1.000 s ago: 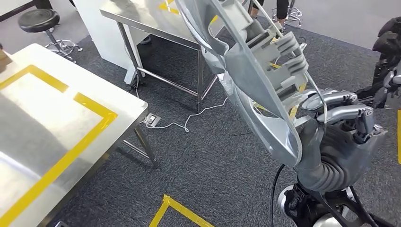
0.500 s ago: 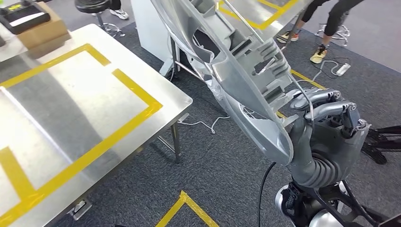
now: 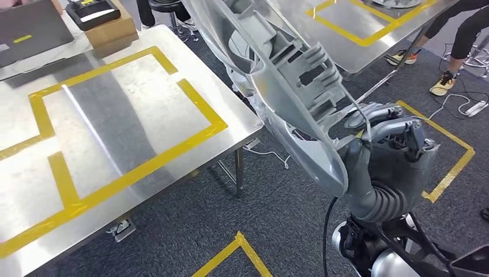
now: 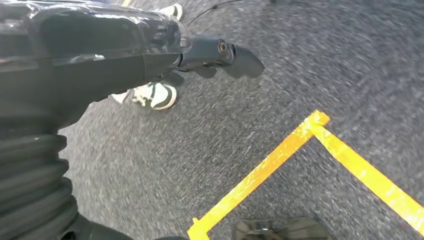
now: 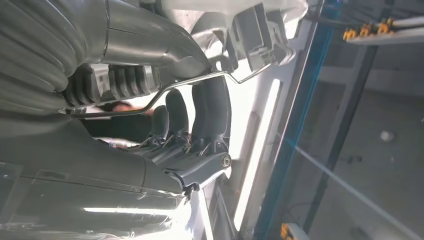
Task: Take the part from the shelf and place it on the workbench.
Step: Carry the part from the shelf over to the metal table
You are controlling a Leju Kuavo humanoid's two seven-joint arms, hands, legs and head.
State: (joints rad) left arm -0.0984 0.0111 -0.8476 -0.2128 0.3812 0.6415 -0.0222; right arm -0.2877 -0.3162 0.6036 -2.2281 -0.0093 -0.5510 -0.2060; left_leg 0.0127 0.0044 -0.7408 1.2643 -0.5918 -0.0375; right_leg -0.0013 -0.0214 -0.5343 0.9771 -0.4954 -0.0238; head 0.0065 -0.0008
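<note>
Since the earlier frames the view has swung toward the steel counter with yellow tape, while the right hand grips the large grey moulded plastic part, so the carry step is in hand and next the part must go over the counter and down.

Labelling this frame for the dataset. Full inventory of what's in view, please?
part: one, grey moulded plastic with a thin wire rod, held raised in front of the head camera
workbench: one, steel top with yellow tape outlines, left of the part
second steel table: one, yellow tape outline, beyond the part
cardboard box: one, brown, far corner of the workbench, a black device on top
floor tape: yellow lines on grey carpet
cables: white, on the floor at right
person's legs: dark trousers, yellow-green shoes, upper right
right hand: grey, grips the part's lower end
left hand: dark, hangs over the carpet, holds nothing
</note>
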